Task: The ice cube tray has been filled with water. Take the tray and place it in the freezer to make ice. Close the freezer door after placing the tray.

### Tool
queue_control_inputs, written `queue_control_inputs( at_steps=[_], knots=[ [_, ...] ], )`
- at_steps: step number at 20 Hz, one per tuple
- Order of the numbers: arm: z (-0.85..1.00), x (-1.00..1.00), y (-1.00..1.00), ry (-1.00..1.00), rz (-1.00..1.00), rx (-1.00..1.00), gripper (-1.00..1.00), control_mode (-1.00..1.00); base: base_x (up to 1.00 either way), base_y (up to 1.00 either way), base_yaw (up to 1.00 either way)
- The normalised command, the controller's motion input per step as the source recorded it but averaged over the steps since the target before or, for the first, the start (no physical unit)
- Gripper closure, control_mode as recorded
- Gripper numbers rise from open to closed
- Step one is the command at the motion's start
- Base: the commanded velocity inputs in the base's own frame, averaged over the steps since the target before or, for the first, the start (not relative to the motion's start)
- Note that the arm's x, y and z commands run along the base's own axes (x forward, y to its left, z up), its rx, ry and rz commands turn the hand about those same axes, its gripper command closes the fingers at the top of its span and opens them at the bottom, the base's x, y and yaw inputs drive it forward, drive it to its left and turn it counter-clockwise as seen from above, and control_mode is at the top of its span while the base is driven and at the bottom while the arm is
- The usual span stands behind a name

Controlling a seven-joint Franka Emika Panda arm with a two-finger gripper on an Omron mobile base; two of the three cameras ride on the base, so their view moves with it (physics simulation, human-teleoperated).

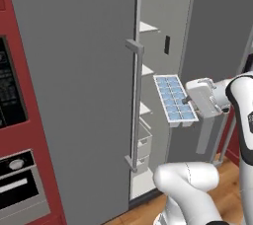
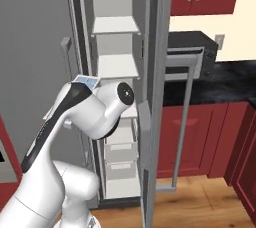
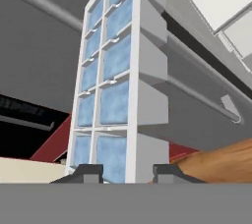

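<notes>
Gripping ice cube tray (image 1: 174, 100) between jaws

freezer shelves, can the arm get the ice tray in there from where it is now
Probably yes. The gripper holds the ice tray in the air in front of the open freezer. The freezer door is swung wide to the right, and nothing stands between the tray and the white shelves.

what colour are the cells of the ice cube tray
Pale blue, set in a white grid on the ice cube tray; the hand view shows it best.
</notes>
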Motion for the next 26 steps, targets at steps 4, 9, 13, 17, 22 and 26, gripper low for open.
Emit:
queue_control_inputs(
  at_steps=[4, 9, 13, 17, 22, 26],
  knots=[
    [0.0, 0.0, 0.0, 0.0, 0.0, 0.0, 1.0, 1.0, 0.39, -0.34, -0.03],
    [0.0, 0.0, 0.0, 0.0, 0.0, 0.0, 1.0, 1.0, 0.28, -0.31, -0.01],
    [0.0, 0.0, 0.0, 0.0, 0.0, 0.0, 1.0, 1.0, 0.34, -0.08, 0.0],
    [0.0, 0.0, 0.0, 0.0, 0.0, 0.0, 1.0, 1.0, 0.41, 0.0, 0.0],
    [0.0, 0.0, 0.0, 0.0, 0.0, 0.0, 1.0, 1.0, 0.4, 0.0, -0.01],
    [0.0, 0.0, 0.0, 0.0, 0.0, 0.0, 1.0, 1.0, 0.36, -0.04, -0.01]
  ],
)
